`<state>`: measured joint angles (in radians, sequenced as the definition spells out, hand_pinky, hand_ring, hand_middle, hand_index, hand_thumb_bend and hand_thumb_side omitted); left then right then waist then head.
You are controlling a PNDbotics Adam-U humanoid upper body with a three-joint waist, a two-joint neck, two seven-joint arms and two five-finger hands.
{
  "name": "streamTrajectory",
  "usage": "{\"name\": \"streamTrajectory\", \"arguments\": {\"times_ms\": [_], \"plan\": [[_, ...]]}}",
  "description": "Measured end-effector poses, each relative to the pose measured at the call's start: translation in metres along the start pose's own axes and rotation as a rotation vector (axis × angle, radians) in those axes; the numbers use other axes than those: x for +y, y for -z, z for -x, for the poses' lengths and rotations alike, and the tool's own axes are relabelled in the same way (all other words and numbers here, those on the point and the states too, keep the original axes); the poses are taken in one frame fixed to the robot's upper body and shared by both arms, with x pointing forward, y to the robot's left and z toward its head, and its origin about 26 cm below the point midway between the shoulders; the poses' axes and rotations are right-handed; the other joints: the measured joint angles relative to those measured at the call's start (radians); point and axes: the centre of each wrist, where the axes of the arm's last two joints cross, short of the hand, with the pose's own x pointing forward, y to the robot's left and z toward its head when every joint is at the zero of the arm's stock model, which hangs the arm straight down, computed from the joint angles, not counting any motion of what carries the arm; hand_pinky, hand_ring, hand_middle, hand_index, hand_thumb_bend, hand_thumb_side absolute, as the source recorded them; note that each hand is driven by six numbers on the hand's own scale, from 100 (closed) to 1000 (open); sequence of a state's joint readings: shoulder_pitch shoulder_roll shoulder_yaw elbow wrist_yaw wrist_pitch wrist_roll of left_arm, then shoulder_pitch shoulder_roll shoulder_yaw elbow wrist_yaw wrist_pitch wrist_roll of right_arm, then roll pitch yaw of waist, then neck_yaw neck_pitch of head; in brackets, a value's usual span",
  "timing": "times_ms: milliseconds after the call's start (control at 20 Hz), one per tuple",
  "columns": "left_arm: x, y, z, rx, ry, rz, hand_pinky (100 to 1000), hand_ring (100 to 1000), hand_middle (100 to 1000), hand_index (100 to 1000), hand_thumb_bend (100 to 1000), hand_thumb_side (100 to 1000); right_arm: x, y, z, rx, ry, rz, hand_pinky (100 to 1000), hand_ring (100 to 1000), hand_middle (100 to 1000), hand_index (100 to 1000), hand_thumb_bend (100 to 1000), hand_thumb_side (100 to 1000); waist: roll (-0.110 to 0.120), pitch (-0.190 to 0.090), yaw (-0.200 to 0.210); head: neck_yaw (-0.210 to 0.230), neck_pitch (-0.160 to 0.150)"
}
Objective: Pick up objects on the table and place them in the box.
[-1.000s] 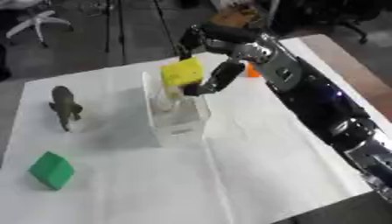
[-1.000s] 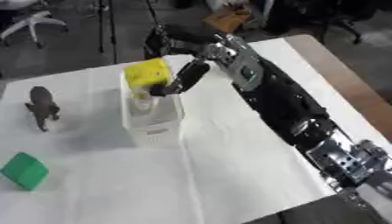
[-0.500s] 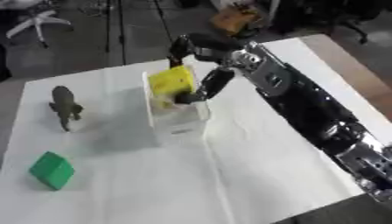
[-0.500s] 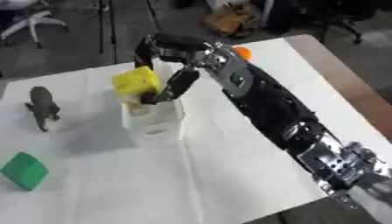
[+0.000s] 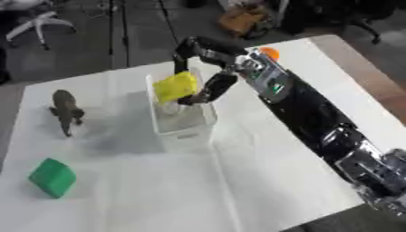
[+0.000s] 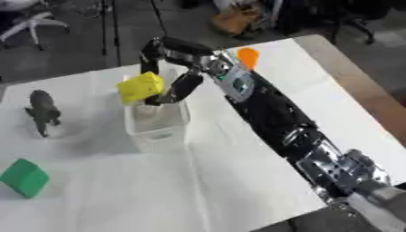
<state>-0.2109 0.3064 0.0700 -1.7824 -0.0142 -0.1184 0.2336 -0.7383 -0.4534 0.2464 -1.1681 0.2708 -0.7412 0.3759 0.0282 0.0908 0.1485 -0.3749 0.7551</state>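
Note:
My right hand (image 5: 208, 90) reaches in from the right and is shut on a yellow block (image 5: 175, 87), holding it just over the open top of the white box (image 5: 189, 131) near the table's middle. Something pale lies inside the box. A grey dinosaur figure (image 5: 66, 111) stands on the table to the left of the box. A green block (image 5: 53, 177) lies at the near left. An orange object (image 6: 248, 56) shows at the far side behind my right arm. My left hand is in no view.
The white table (image 5: 262, 181) ends at a brown edge (image 5: 369, 68) on the right. Beyond the far edge there are office chairs (image 5: 41, 20), a tripod and a brown bag (image 5: 244, 19) on the floor.
My right hand has carried the yellow block leftward and down, closer to the box's opening. The camera has not shifted.

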Motion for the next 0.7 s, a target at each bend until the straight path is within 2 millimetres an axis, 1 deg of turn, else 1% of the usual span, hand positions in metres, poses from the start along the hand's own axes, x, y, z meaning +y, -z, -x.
{"name": "streamTrajectory", "arguments": {"times_ms": [300,350,400,450,500,550,600,650,700], "plan": [[0.000,0.000,0.000,0.000,-0.001,0.002,618,675,632,748,321,984,0.006,0.001,0.001,-0.017,-0.043,-0.023,469,507,424,525,100,209,-0.001,0.000,0.001,0.000,0.000],[-0.001,0.000,0.000,0.000,-0.001,0.003,618,675,632,748,322,984,0.007,0.002,0.001,-0.020,-0.049,-0.028,480,517,440,546,100,247,-0.002,0.000,0.001,-0.001,0.000],[-0.001,0.000,0.000,0.000,-0.001,0.004,618,675,632,748,322,984,0.009,0.002,0.001,-0.023,-0.054,-0.035,480,517,440,546,100,247,-0.002,0.000,0.001,-0.001,0.000],[-0.001,0.000,0.000,0.000,-0.002,0.005,618,675,632,748,321,984,0.010,0.003,0.001,-0.025,-0.058,-0.042,499,532,464,576,100,298,-0.003,0.000,0.001,-0.001,0.000],[-0.001,0.000,0.000,0.001,-0.002,0.006,618,675,632,748,321,984,0.012,0.003,0.000,-0.024,-0.062,-0.053,502,534,467,580,100,304,-0.003,0.000,0.001,-0.002,0.000],[-0.001,0.000,0.000,0.001,-0.002,0.007,618,675,632,748,321,984,0.014,0.003,0.000,-0.022,-0.065,-0.065,520,550,486,608,100,339,-0.003,0.000,0.001,-0.002,0.000],[-0.001,0.000,0.000,0.001,-0.002,0.007,617,675,632,748,322,984,0.016,0.003,0.000,-0.018,-0.067,-0.078,569,596,549,679,100,444,-0.003,0.000,0.001,-0.003,0.000],[-0.002,0.000,0.000,0.001,-0.002,0.007,617,675,632,748,321,984,0.018,0.004,0.000,-0.015,-0.069,-0.095,581,608,567,699,100,470,-0.003,0.000,0.002,-0.003,0.000],[-0.002,0.000,0.000,0.001,-0.002,0.008,617,675,632,748,321,984,0.019,0.005,-0.001,-0.012,-0.073,-0.113,581,608,567,699,100,470,-0.004,0.000,0.002,-0.003,0.000]]}}
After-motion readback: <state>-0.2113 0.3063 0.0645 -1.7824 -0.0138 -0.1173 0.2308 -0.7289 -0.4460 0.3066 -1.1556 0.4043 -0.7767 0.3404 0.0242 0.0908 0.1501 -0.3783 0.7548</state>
